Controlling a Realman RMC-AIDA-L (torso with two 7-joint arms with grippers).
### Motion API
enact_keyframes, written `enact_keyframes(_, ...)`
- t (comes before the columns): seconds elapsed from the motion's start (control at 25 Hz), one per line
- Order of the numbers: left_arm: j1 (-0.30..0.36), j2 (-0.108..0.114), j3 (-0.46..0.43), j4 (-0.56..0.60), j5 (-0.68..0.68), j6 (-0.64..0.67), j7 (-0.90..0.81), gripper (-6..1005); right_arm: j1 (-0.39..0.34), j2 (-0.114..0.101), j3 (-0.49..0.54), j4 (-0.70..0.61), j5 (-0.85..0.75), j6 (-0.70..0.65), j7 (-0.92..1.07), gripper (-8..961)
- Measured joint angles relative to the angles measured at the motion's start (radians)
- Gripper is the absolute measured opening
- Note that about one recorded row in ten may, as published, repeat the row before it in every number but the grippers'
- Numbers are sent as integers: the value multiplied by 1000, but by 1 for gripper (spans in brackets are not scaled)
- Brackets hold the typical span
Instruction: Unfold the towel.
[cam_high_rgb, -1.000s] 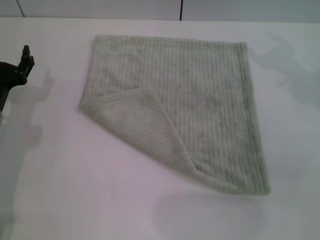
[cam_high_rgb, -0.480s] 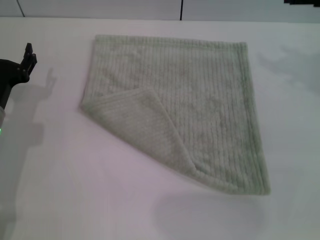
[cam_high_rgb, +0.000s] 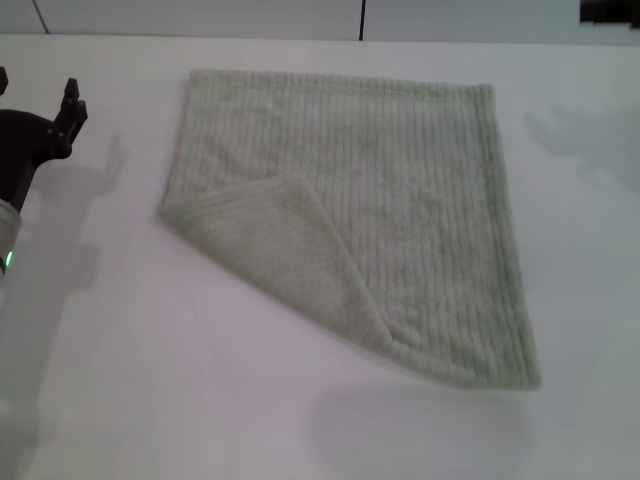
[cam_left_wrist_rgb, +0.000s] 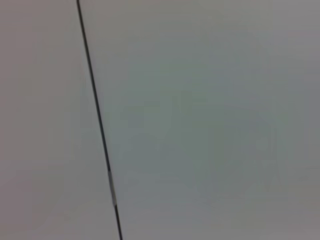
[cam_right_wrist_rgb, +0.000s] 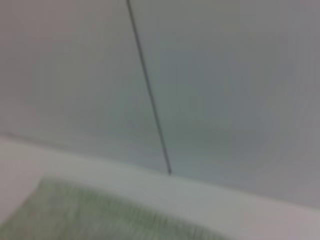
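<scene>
At the far left edge of the head view the left claw (cam_high_rgb: 40, 105) hangs above the white desk (cam_high_rgb: 120, 350), well apart from the towel and touching nothing; two dark fingertips (cam_high_rgb: 72, 95) show with a wide gap between them, so it stands wide and holds nothing, and its shadow falls on the desk just beside it. A small green light glows on the arm body below it at the frame edge. To the right of that, the towel (cam_high_rgb: 400, 200), pale sage green with fine ribbed stripes and a hemmed border, lies flat across the middle of the desk. Its far edge runs roughly parallel to the back of the desk, and its right hem slants toward the near right corner. The near left corner (cam_high_rgb: 280, 250) is folded over diagonally onto the top of the cloth, forming a triangular flap whose tip points toward the towel's centre. A thin dark vertical line (cam_high_rgb: 361, 18) marks the pale wall behind the desk. At the upper right corner of the head view only a dark sliver of the right arm shows, and whether the right claw is wide or narrow cannot be told. The right wrist view shows the wall, the desk's back edge and a strip of towel (cam_right_wrist_rgb: 100, 215).
</scene>
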Motion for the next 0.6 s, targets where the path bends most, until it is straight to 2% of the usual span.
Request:
enact_keyframes(0.04, 2, 1, 2, -11, 0, 0, 0, 780, 45, -11, 2, 52, -47, -51, 2, 660)
enact_keyframes(0.12, 2, 1, 3, -15, 0, -1, 0, 779, 72, -17, 5, 86, -73, -76, 8, 632)
enact_keyframes(0.2, 1, 1, 4, -19, 0, -4, 0, 779, 114, -24, 9, 139, -105, -105, 20, 395)
enact_keyframes(0.28, -1, 0, 5, -18, 0, -5, 0, 778, 118, -24, 6, 153, -100, -90, 19, 313)
enact_keyframes(0.44, -2, 0, 10, -14, 0, -8, -2, 776, 87, -7, 1, 134, -67, -19, -26, 148)
enact_keyframes(0.6, 1, 0, 18, -15, -1, -8, -3, 775, 89, -8, -3, 148, -60, -25, -91, 27)
